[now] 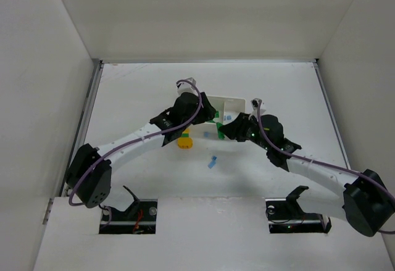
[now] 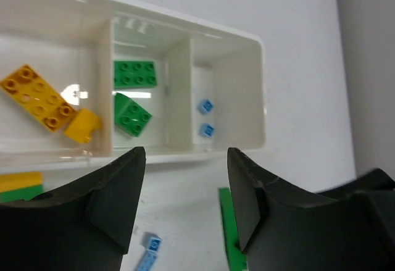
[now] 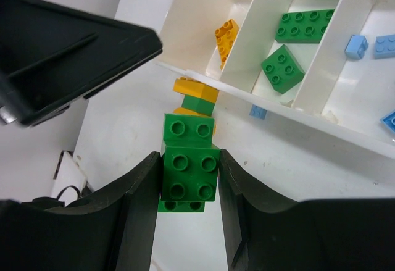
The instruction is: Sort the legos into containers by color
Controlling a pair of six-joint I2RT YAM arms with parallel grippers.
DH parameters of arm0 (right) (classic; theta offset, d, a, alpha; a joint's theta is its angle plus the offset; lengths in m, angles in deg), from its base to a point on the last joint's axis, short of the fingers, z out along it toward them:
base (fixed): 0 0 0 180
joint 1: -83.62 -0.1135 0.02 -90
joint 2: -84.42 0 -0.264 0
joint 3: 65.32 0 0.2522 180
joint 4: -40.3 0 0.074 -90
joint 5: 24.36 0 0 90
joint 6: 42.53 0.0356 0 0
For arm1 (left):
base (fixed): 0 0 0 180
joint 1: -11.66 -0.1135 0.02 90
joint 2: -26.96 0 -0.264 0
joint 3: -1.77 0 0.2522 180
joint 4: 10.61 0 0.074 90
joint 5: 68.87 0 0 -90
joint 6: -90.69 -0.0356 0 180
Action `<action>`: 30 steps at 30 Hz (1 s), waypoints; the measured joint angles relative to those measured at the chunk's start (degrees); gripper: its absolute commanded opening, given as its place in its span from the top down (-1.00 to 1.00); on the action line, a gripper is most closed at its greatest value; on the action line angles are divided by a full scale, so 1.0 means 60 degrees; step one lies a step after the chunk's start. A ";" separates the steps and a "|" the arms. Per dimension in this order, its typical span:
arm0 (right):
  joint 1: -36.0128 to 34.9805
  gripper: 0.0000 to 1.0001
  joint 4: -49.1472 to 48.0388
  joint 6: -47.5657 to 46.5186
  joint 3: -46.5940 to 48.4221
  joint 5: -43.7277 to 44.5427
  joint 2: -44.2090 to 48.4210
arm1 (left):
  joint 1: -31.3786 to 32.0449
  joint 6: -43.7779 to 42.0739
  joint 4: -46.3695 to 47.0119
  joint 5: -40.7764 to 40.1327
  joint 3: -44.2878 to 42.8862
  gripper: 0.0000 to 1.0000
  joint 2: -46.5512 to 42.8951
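The white tray [image 2: 259,86] has three compartments: yellow-orange bricks [image 2: 38,97] in the left one, two green bricks [image 2: 134,73] in the middle one, blue bricks [image 2: 205,106] in the right one. My left gripper [image 2: 185,181] is open and empty, above the table just in front of the tray. My right gripper [image 3: 190,158] is shut on a green lego stack [image 3: 189,171] close to the tray's near wall [image 3: 321,118]. In the top view the left gripper [image 1: 207,118] and the right gripper [image 1: 223,132] are close together by the tray [image 1: 236,102].
A yellow and green stack [image 3: 196,95] lies on the table by the tray, also in the top view [image 1: 184,141]. Loose blue bricks [image 2: 149,254] lie on the table [image 1: 213,162]; another one [image 3: 258,112] lies against the tray wall. The left arm's gripper [image 3: 68,42] hangs close over the right gripper's left side.
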 measured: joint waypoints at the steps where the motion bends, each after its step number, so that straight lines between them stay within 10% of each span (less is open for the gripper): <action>1: -0.0011 0.51 0.0004 -0.0025 0.0018 0.0025 -0.0040 | 0.0106 0.0157 0.0007 0.0215 -0.0007 -0.06 -0.0073; 30: -0.0142 0.51 0.0178 -0.0222 0.0157 0.0408 -0.0109 | 0.0685 0.0951 -0.0164 0.1781 -0.0095 0.42 0.0175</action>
